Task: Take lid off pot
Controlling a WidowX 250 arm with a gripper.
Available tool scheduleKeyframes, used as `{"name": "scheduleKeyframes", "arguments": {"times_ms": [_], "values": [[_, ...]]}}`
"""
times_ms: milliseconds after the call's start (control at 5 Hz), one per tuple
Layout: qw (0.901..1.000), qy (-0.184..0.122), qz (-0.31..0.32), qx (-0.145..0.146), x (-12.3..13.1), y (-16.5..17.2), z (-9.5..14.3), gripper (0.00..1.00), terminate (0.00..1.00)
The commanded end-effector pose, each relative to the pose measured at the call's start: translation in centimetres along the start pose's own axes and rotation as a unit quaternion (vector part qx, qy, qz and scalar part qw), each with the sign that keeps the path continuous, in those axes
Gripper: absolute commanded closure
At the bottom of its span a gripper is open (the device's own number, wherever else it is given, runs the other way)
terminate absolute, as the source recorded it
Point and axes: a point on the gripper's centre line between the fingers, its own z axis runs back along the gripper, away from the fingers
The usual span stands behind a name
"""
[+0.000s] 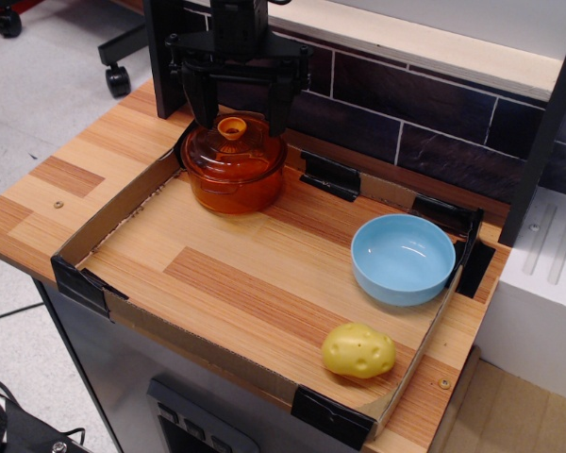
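Surroundings: a light blue bowl (403, 258) sits well apart from the pot, toward the right side of the wooden surface (236, 274), open side up. A yellow potato-like toy (358, 350) lies near the front right corner, just in front of the bowl.
Border: a low cardboard wall (113, 209) with black taped corners rings the working area; the pot sits in its back left corner, close to the wall on two sides.
Behind: a dark tiled wall (406, 113) and a black upright post (160, 57) stand just past the pot, so there is little room at its back.
Pot: the pot (234, 187) stands upright on the surface, amber and translucent.
Lid: the lid (233, 147) is still seated on the pot, dome up, level as far as I can tell, its knob (231, 127) pointing straight up at its centre. It is round, with no long axis.
My gripper: my gripper (238, 109) hangs above the lid, spread apart and holding nothing, one finger (205, 99) left of the knob and the other to its right, tips near the dome. I cannot tell whether they touch it.
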Motion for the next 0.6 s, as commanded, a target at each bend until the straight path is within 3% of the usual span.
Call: {"name": "scheduleKeyframes", "arguments": {"times_ms": [0, 400], "values": [[0.9997, -0.022, 0.005, 0.003, 1.06, 0.70, 0.60, 0.00, 0.00], [0.9996, -0.022, 0.009, 0.013, 1.31, 1.09, -0.13, 0.00, 0.00]]}}
